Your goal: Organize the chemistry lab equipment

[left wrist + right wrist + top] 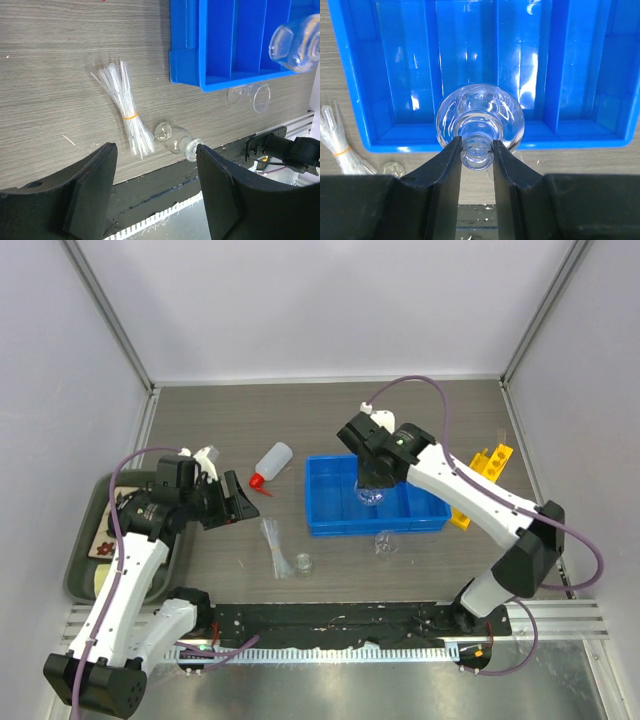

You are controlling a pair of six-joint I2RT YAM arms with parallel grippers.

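Right gripper is clamping the neck of the round flask, fingers drawn close together on the glass. It is holding the flask in the air, bulb away from the fingers, over the blue bin near its near wall. I cannot tell which compartment it is lining up with. Left gripper is standing wide apart with nothing between its fingers, hovering above the table near the pipette bundle. Judging progress as early: the bin's compartments are showing bare blue floors, so nothing is looking stored yet. Items lying loose on the table are the banded pipette bundle, a small flask upright just beside it, a beaker upright just beside the bin's near wall, and the squeeze bottle lying left of the bin. The yellow rack is sitting right of the bin, partly hidden by the right arm, and its holes are not resolving. The left arm is covering much of the green tray, and its contents are too small to identify.
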